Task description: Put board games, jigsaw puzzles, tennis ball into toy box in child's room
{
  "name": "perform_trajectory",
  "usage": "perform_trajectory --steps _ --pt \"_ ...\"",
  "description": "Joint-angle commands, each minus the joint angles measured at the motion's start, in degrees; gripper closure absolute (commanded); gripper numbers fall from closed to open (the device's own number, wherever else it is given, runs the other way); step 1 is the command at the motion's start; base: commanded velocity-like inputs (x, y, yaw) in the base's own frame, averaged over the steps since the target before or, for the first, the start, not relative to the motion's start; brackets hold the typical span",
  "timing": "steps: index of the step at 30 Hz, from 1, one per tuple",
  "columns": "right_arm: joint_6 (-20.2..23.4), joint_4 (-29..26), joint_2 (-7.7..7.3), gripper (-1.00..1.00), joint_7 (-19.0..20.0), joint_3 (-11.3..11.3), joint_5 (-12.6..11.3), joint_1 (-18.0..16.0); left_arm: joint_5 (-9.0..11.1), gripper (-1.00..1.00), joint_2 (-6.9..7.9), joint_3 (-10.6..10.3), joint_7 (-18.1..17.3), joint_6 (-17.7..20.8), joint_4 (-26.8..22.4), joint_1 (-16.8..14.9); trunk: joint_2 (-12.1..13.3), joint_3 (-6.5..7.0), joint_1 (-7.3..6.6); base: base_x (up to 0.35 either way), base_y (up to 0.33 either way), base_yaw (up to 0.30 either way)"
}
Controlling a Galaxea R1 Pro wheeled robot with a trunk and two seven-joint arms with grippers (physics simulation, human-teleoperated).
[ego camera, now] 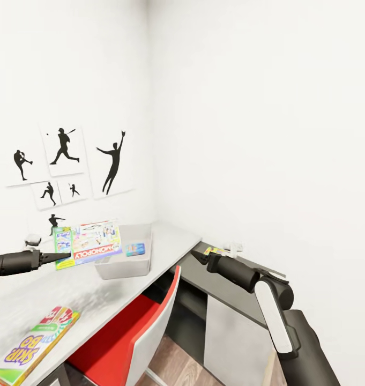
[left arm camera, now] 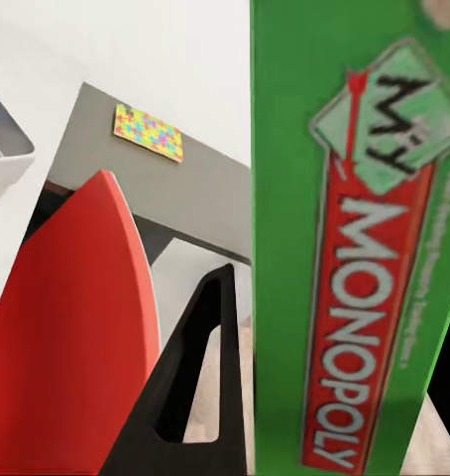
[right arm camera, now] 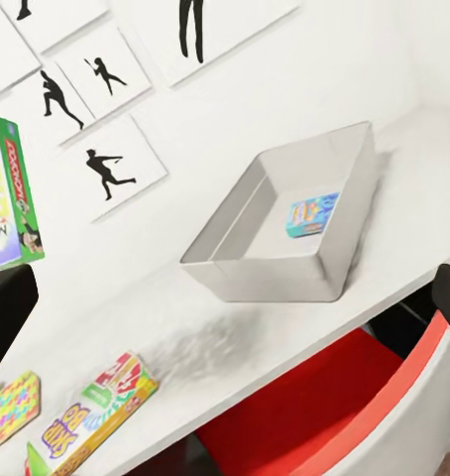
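While our left gripper clamps the Monopoly box in the air just left of the toy box, the blue board game lies inside that bin on the table. Our right gripper hovers over the dark cabinet, and we cannot tell its jaws' state. Nearer on the left lies the red-and-green game; a jigsaw puzzle lies on the cabinet.
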Motion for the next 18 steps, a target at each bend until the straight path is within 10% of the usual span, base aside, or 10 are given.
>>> perform_trajectory --steps 1,18 --pt "0.3 0.0 0.04 -1.00 0.2 0.0 0.1 0.0 0.1 1.00 0.00 -0.1 -0.1 0.5 0.0 0.0 0.0 -0.02 0.02 0.006 0.007 -0.012" --pt "0.2 0.0 0.06 -1.00 0.2 -0.1 0.1 0.0 0.1 1.00 -0.16 -0.2 0.2 0.3 0.0 -0.1 0.0 0.35 0.02 0.091 0.062 -0.061"
